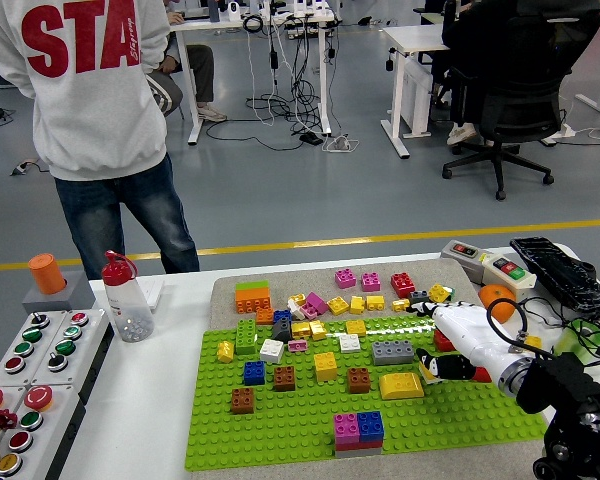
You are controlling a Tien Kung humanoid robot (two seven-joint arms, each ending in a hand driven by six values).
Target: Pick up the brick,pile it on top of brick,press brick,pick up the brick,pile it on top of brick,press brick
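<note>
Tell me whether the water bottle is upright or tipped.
Upright: the bottle stands on its base on the table, red cap on top.

one green baseplate, one bottle, one robot hand

Bricks lie on the baseplate, bottle left.

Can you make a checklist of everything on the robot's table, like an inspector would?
Surface: white table carrying a green baseplate.
Job's things: loose bricks scattered over the baseplate; a pink and blue stack near its front edge; a yellow brick beside the right hand.
Clutter: bottle, orange ball, button panels, keyboard.
Hands: right hand open, holding nothing; left not in view.
Cables: black cable looping over the right wrist.
Surroundings: a person standing behind the table, office chair.
</note>
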